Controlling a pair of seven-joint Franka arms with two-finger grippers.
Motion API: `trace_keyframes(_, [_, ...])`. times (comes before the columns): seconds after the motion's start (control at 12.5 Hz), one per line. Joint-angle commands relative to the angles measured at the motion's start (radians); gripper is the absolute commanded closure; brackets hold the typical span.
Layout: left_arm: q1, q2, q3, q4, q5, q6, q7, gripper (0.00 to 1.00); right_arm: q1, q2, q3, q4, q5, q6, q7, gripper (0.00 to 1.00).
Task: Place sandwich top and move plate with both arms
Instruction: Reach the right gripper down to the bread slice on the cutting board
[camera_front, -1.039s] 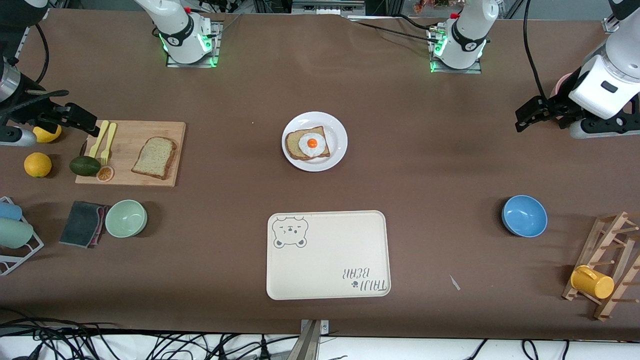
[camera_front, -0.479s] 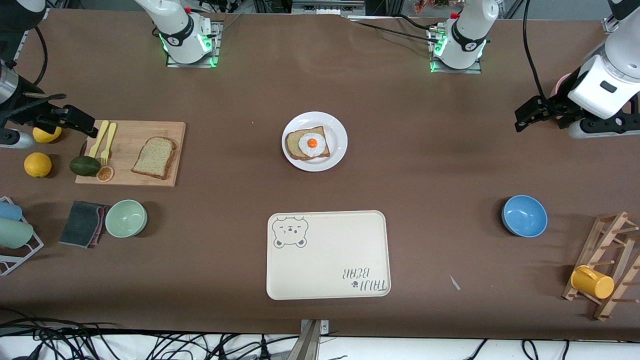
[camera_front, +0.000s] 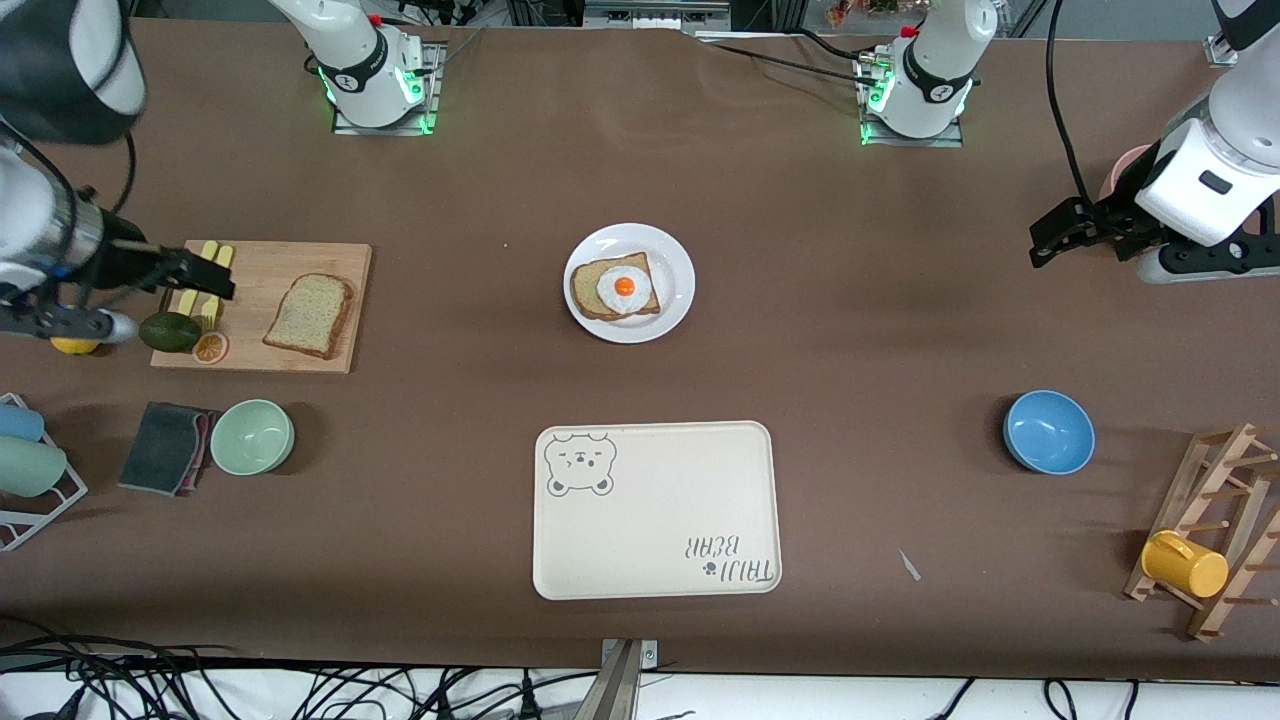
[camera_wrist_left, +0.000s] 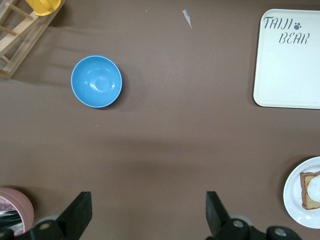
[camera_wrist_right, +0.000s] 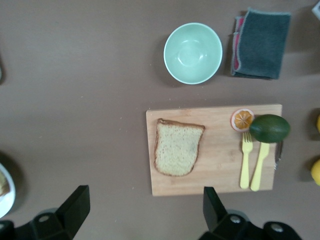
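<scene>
Brown table, even overhead light.
Matte brown table (camera_front: 860, 340) fills the frame; soft shadows lie under the objects. A white floor strip (camera_front: 800, 695) with tangled black cables (camera_front: 200, 680) runs along the edge nearest the front camera.

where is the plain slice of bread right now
The plain tan wholegrain bread slice lies flat on the wooden cutting board toward the right arm's end of the table, beside the yellow fork.

Robot lab: bolted arm bases (camera_front: 378, 75), cables (camera_front: 150, 680)

bread slice (camera_front: 309, 315) flat; plate (camera_front: 675, 262) apart.
</scene>
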Motion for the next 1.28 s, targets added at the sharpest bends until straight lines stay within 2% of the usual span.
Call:
trace_keyframes(0.0, [0.003, 0.013, 0.002, 0.032, -0.023, -0.025, 0.003, 0.0, -0.006, -0.007, 0.005, -0.179, -0.035, 0.186, 0.001, 0.0])
trace_keyframes(0.16, [0.005, 0.013, 0.002, 0.032, -0.023, -0.025, 0.003, 0.0, -0.004, -0.007, 0.005, -0.3, -0.035, 0.344, 0.046, 0.0])
trace_keyframes(0.32, [0.005, 0.015, 0.002, 0.032, -0.023, -0.025, 0.003, 0.0, -0.001, 0.018, 0.012, -0.373, -0.035, 0.411, 0.072, 0.08])
trace_keyframes(0.56, [0.008, 0.015, 0.002, 0.032, -0.023, -0.025, 0.003, 0.0, 0.026, 0.053, 0.012, -0.397, -0.037, 0.416, 0.107, 0.08])
trace_keyframes(0.8, [0.007, 0.015, 0.002, 0.032, -0.024, -0.025, 0.003, 0.0, 0.031, 0.081, 0.012, -0.414, -0.188, 0.446, 0.213, 0.08])
trace_keyframes(1.04, [0.008, 0.015, 0.002, 0.032, -0.024, -0.025, 0.003, 0.0, 0.033, 0.124, 0.012, -0.413, -0.195, 0.456, 0.286, 0.24])
trace_keyframes(1.2, [0.008, 0.015, 0.002, 0.032, -0.024, -0.025, 0.003, 0.0, 0.059, 0.15, 0.012, -0.407, -0.193, 0.481, 0.33, 0.28])
